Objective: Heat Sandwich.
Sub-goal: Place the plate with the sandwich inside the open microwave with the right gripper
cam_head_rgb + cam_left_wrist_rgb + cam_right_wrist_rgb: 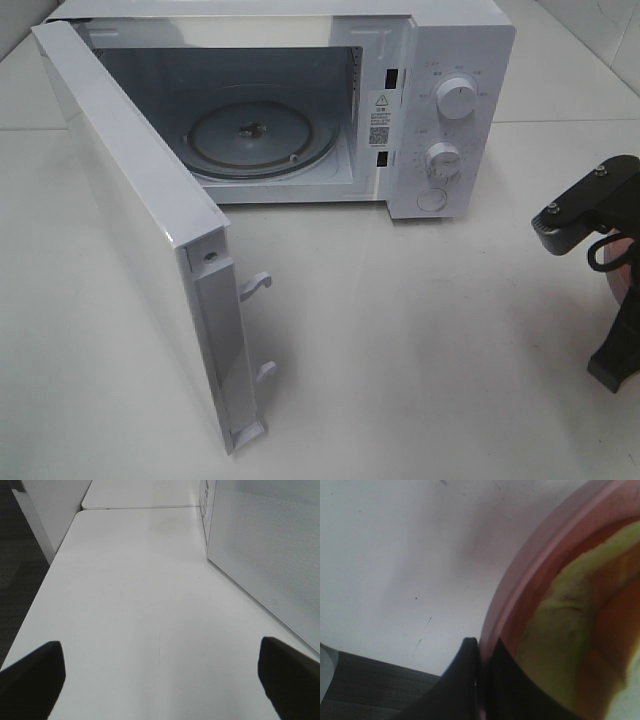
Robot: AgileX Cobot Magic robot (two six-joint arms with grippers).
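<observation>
The sandwich [570, 630] fills the right wrist view as blurred green lettuce and reddish filling on a round pink plate [530, 575]. My right gripper [481, 652] is shut on the plate's rim, one finger on each side. In the high view the right arm [590, 205] stands at the right edge, with a sliver of the pink plate [618, 262] behind it. The sandwich itself is hidden there. My left gripper [160, 680] is open over bare table, its fingers [32, 680] wide apart and holding nothing. It does not show in the high view.
The white microwave [440, 100] stands at the back, its door [130, 220] swung wide toward the front left. The glass turntable [262, 137] inside is bare. The door's outer face [270, 545] is close beside my left gripper. White table [420, 350] lies in front.
</observation>
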